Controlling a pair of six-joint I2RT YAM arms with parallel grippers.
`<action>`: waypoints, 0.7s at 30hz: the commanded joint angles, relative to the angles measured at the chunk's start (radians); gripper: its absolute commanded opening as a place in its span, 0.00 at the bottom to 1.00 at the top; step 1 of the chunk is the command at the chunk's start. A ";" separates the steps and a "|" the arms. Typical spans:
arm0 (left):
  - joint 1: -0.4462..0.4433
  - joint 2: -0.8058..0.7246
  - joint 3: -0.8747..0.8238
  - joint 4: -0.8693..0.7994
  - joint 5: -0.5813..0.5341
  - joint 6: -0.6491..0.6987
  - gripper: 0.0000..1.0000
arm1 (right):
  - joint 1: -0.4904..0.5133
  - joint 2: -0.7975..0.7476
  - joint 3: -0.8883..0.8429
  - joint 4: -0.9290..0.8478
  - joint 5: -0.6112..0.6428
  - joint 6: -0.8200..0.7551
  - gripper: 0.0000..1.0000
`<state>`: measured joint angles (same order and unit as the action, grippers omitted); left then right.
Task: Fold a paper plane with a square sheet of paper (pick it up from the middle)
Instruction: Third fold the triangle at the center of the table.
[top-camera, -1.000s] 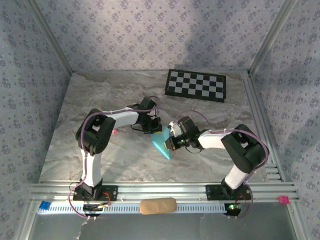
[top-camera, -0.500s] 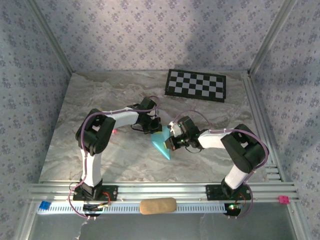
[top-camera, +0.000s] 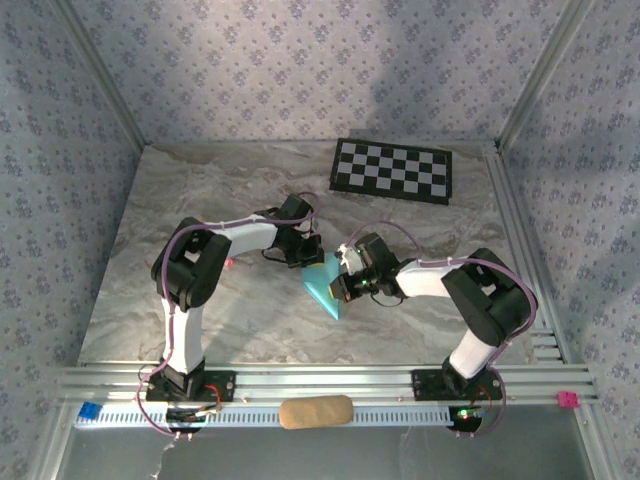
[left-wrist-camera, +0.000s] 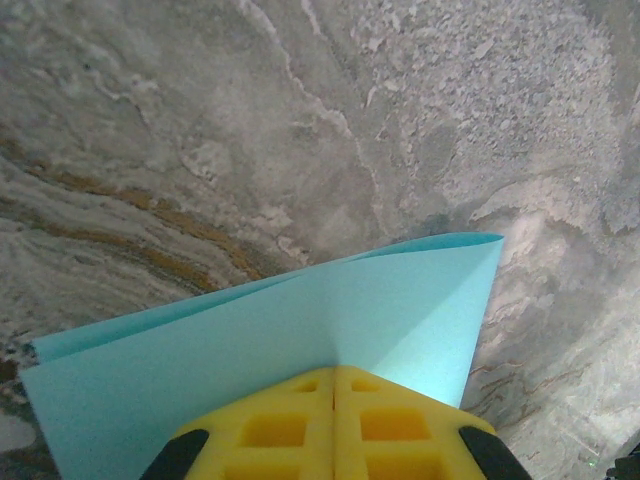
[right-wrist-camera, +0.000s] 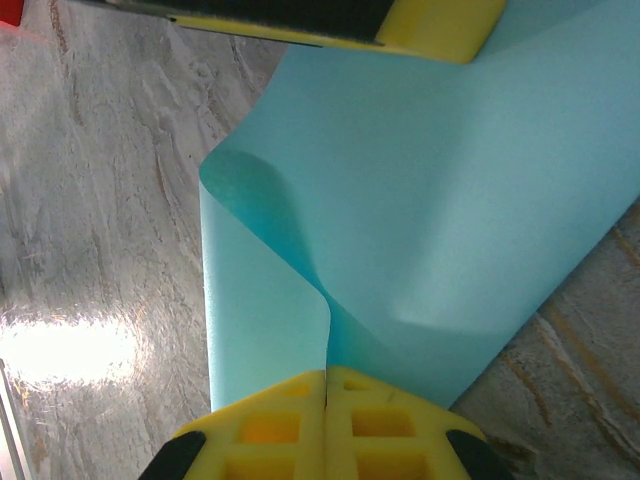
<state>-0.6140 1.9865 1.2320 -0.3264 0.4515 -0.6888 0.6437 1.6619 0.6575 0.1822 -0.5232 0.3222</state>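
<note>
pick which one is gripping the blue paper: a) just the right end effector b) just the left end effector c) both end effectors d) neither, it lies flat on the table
c: the left end effector and the right end effector are each pinched shut on an edge of the blue paper, which curves between them.

Open table (top-camera: 180, 300) left and near, checkerboard mat (top-camera: 392, 170) (far right)

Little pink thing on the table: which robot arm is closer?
Left. The left arm stands right beside the little pink thing; the right arm is across the blue paper from it.
</note>
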 joint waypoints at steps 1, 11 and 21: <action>-0.013 0.024 -0.008 -0.054 -0.039 0.009 0.08 | 0.005 0.006 0.017 -0.025 -0.013 -0.005 0.00; -0.014 0.023 -0.010 -0.052 -0.040 0.006 0.08 | 0.005 0.032 0.023 -0.019 -0.004 -0.005 0.00; -0.013 0.005 -0.005 -0.051 -0.054 0.002 0.09 | 0.007 0.033 0.013 -0.027 0.015 -0.006 0.00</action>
<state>-0.6159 1.9862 1.2316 -0.3256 0.4473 -0.6891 0.6437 1.6749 0.6594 0.1833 -0.5232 0.3222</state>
